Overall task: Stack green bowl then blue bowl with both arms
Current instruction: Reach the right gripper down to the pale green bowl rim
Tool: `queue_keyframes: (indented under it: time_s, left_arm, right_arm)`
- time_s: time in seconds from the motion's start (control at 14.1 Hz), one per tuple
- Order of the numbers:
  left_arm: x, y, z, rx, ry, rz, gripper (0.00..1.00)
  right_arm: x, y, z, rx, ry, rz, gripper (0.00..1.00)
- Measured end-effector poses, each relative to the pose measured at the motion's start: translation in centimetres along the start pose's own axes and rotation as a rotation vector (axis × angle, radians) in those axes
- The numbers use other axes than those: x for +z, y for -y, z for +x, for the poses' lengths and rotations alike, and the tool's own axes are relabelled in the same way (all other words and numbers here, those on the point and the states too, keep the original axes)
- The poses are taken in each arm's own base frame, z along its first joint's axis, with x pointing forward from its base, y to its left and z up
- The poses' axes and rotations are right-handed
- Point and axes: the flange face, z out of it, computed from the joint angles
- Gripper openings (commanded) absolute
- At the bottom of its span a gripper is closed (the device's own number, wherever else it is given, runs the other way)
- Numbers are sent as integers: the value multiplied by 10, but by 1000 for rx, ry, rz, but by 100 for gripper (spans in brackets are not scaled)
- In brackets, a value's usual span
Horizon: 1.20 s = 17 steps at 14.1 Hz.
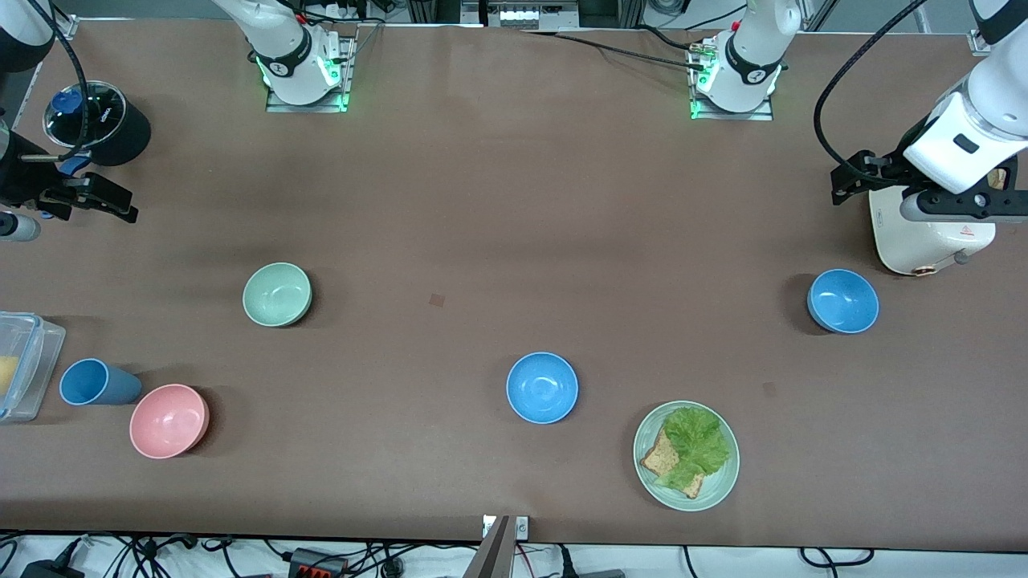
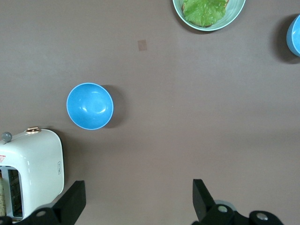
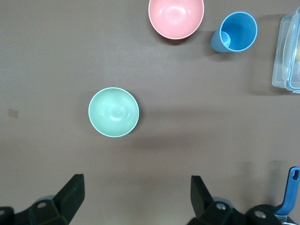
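The pale green bowl [image 1: 277, 295] sits toward the right arm's end of the table and also shows in the right wrist view [image 3: 114, 112]. One blue bowl [image 1: 542, 387] sits mid-table, near the front camera. A second blue bowl [image 1: 842, 301] sits toward the left arm's end and shows in the left wrist view [image 2: 89, 106]. My left gripper [image 1: 853, 181] hangs open and empty above the table beside the toaster, its jaws wide apart [image 2: 138, 201]. My right gripper [image 1: 104, 201] hangs open and empty beside the black pot, its jaws wide apart [image 3: 137, 199].
A white toaster [image 1: 923, 237] stands by the second blue bowl. A green plate [image 1: 649, 482] holds lettuce and toast. A pink bowl [image 1: 169, 420], a blue cup [image 1: 96, 382] and a clear container [image 1: 24, 361] sit at the right arm's end. A black pot [image 1: 100, 120] stands there too.
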Motion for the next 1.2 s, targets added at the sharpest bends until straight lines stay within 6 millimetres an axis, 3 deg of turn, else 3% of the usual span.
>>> queue_keyframes:
  time_s: [0.71,0.92,1.2]
  left_arm:
    - [-1,0,0,-1,-1,0,100]
    - [-1,0,0,-1,0,0,100]
    - [-1,1,0,-1,1,0,100]
  right_arm:
    - [4,0,-1,-6,9,0,100]
    - [40,2,4,-10,64,3,100]
    - [134,5,37,-17,145,8,100]
